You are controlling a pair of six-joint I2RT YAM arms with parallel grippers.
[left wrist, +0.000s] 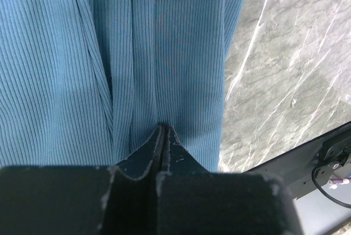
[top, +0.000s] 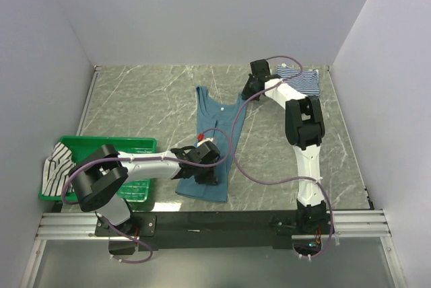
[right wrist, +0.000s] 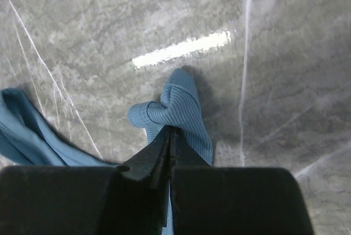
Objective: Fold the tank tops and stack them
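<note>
The plain teal-blue tank top (top: 220, 133) lies lengthwise on the middle of the table, straps toward the back. My left gripper (top: 206, 169) sits on its lower hem area. In the left wrist view it (left wrist: 163, 129) is shut, pinching a fold of the ribbed teal cloth (left wrist: 137, 54). My right gripper (top: 251, 87) is at the right strap. In the right wrist view it (right wrist: 170, 130) is shut on the curled strap end (right wrist: 178, 106). The fine navy-and-white striped tank top (top: 303, 79) lies folded flat at the back right. The broader black-and-white striped tank top (top: 57, 165) hangs over the basket's left end.
A green plastic basket (top: 138, 145) stands at the near left beside the left arm. White walls close the table on three sides. A purple cable (top: 262, 182) loops over the marble top by the teal top's right edge. A black rail runs along the near edge.
</note>
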